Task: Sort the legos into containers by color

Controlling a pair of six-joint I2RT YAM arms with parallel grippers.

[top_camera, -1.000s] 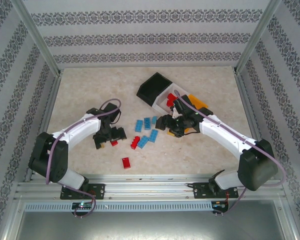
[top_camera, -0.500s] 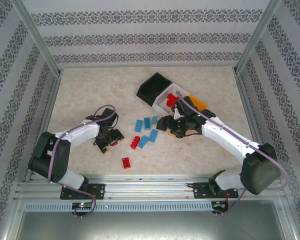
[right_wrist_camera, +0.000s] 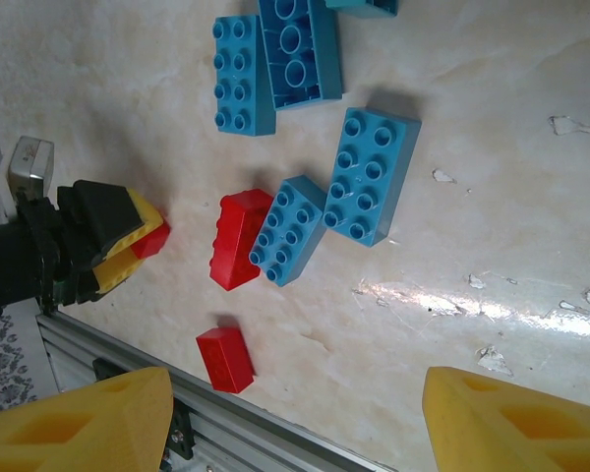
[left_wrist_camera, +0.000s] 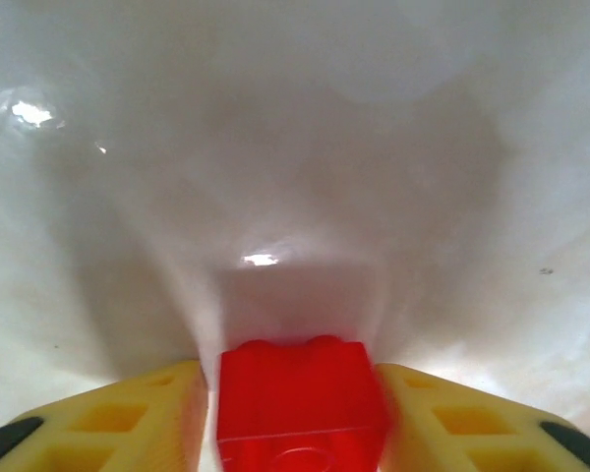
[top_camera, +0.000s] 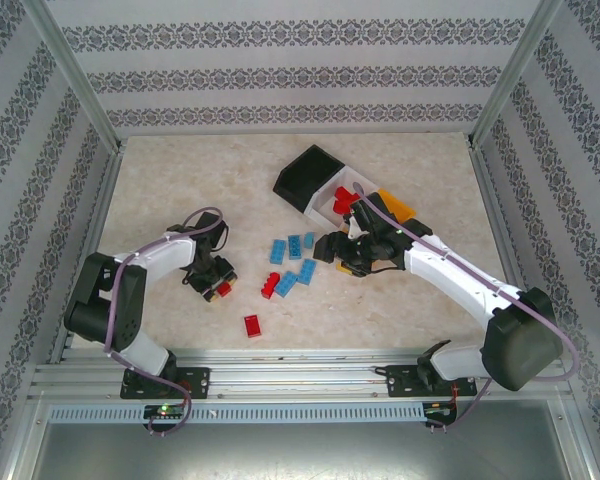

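My left gripper (top_camera: 218,287) is closing on a small red lego (left_wrist_camera: 300,398) between its yellow fingers (left_wrist_camera: 128,423) low over the table. The right wrist view shows that gripper (right_wrist_camera: 128,241) and its red lego (right_wrist_camera: 152,239) too. My right gripper (top_camera: 330,248) hangs open (right_wrist_camera: 295,413) above the loose pile, holding nothing. On the table lie several blue legos (right_wrist_camera: 371,175) (top_camera: 292,250) and two red legos (right_wrist_camera: 238,239) (right_wrist_camera: 224,359). The black bin (top_camera: 310,172), white bin (top_camera: 325,207) and orange bin (top_camera: 398,205) stand in a row behind; red legos (top_camera: 345,193) lie in the white one.
An aluminium rail (top_camera: 300,372) runs along the near edge, close to the lone red lego (top_camera: 252,325). Patterned walls enclose the table on three sides. Bare tabletop (top_camera: 180,180) spreads out at the back left.
My left gripper has started closing on the red lego and drawn back a little toward the near left. The right arm has shifted only slightly.
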